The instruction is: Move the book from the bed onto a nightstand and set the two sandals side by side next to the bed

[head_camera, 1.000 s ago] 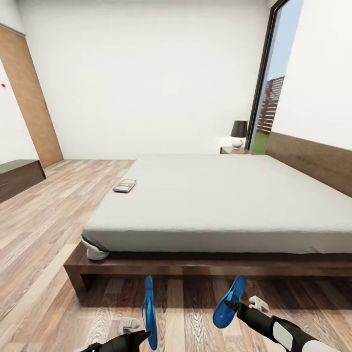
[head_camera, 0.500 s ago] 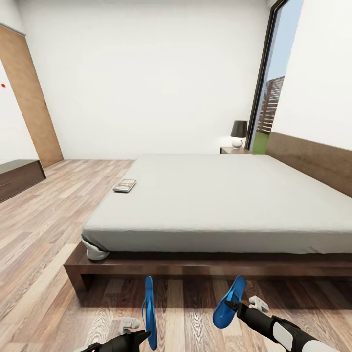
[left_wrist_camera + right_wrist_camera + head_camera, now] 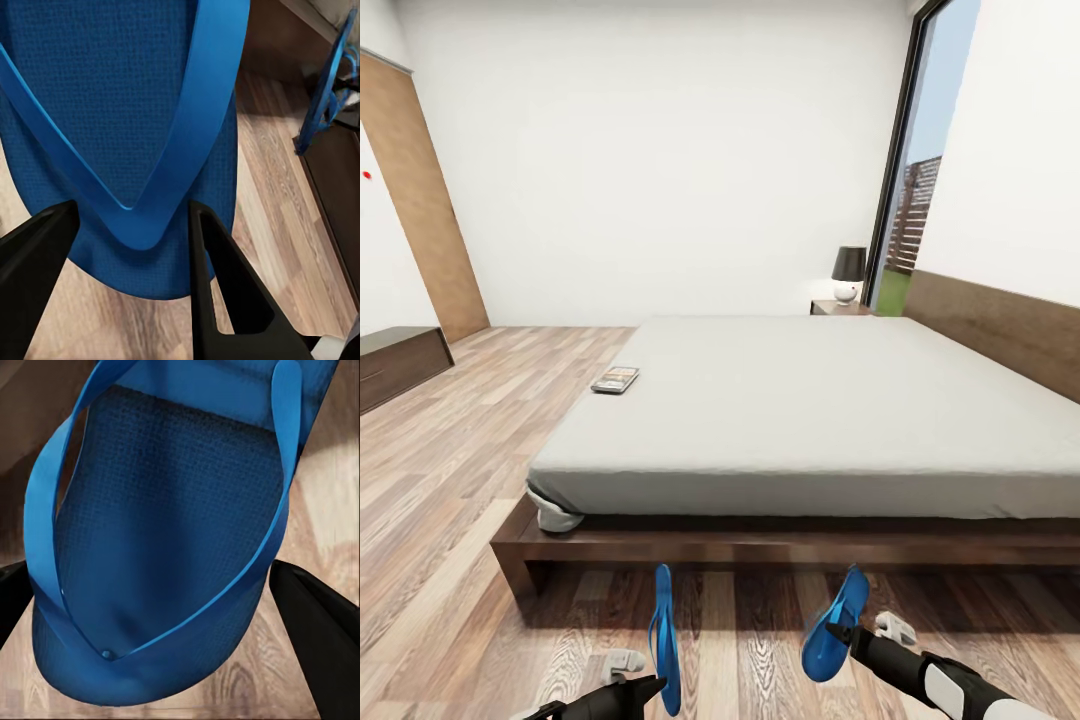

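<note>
Left hand point(image 3: 645, 685) clamped on bright blue flat sandal point(image 3: 663, 640), held on edge above brown wood floor point(image 3: 450, 520). Right hand point(image 3: 840, 630) clamped on second blue sandal point(image 3: 834, 625), tilted. Both hang near big low bed point(image 3: 810, 410), likely ready for setting down as pair. Wrist views show straps close up. Head view shows small light book point(image 3: 615, 380) on mattress, nightstand point(image 3: 840, 307) far behind.

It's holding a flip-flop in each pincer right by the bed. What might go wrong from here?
Both are judgements:
1. The left flip-flop hangs on edge in the left pincer, so it may land on its side.
2. The right flip-flop hangs tilted in the right pincer, well apart from the other; set down here, they may not end side by side along the bed.
</note>
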Motion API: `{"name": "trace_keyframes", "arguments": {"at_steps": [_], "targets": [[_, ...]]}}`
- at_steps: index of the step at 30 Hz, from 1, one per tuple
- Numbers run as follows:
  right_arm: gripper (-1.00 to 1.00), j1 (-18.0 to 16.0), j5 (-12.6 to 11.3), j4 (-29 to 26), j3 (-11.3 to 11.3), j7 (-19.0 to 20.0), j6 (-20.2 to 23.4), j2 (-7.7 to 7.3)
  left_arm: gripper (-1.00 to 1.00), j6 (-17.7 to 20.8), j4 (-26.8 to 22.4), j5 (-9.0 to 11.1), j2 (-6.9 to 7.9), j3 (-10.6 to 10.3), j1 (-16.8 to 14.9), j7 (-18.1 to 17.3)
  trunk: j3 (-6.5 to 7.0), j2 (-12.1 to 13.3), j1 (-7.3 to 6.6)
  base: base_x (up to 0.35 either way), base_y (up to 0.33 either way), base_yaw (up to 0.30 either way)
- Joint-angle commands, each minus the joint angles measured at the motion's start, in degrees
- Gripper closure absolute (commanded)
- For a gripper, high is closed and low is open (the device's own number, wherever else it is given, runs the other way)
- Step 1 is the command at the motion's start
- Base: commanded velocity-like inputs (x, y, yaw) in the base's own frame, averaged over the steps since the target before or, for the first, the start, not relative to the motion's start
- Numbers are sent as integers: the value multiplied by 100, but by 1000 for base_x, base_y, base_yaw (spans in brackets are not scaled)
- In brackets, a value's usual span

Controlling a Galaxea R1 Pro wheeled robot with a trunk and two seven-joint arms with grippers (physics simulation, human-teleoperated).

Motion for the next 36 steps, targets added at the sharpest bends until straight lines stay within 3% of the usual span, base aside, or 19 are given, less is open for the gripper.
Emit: {"name": "trace_keyframes", "arguments": {"at_steps": [1, 6, 10, 16, 21, 27, 29, 31, 34, 36], "targets": [[100, -2, -19, 100, 3, 4, 43, -10, 100, -18, 1, 44, 4, -46, -4, -6, -5, -2, -1, 0, 0, 0], [100, -4, 109, 409, 7, -285, 48, -35, 100, -18, 1, 44, 18, -31, -4, -6, -5, -2, -1, 0, 0, 0], [100, -4, 247, 420, 8, -1389, 51, -127, 100, -18, 1, 44, 22, -28, -4, -6, -5, -2, -1, 0, 0, 0], [100, -12, 378, 386, -14, -1955, 83, -479, 100, -18, 1, 44, 28, -28, -4, -6, -5, -2, -1, 0, 0, 0], [100, -11, 383, 376, 4, -2948, 42, -538, 100, -18, 1, 44, 33, -24, -4, -6, -5, -2, -1, 0, 0, 0], [100, -10, 390, 368, 18, -3130, -42, -540, 100, -15, -7, 38, 57, -1, -6, 21, -5, -2, -1, 0, 0, 0], [100, -9, 391, 368, 25, -3136, -50, -540, 100, 4, -26, 36, 163, 13, -12, 125, -5, -2, -1, 0, 0, 0], [100, -7, 392, 368, 28, -3137, -52, -541, 100, 37, -43, 35, 274, 21, -40, 294, -5, -2, -1, 0, 0, 0], [100, -10, 392, 368, 29, -3138, -53, -539, 100, 246, -54, 27, 318, 19, -80, 691, -5, -2, -1, 0, 0, 0], [100, -9, 392, 368, 29, -3138, -54, -537, 100, 548, -63, -74, 329, 15, -88, 1251, -5, -2, -1, 0, 0, 0]]}}
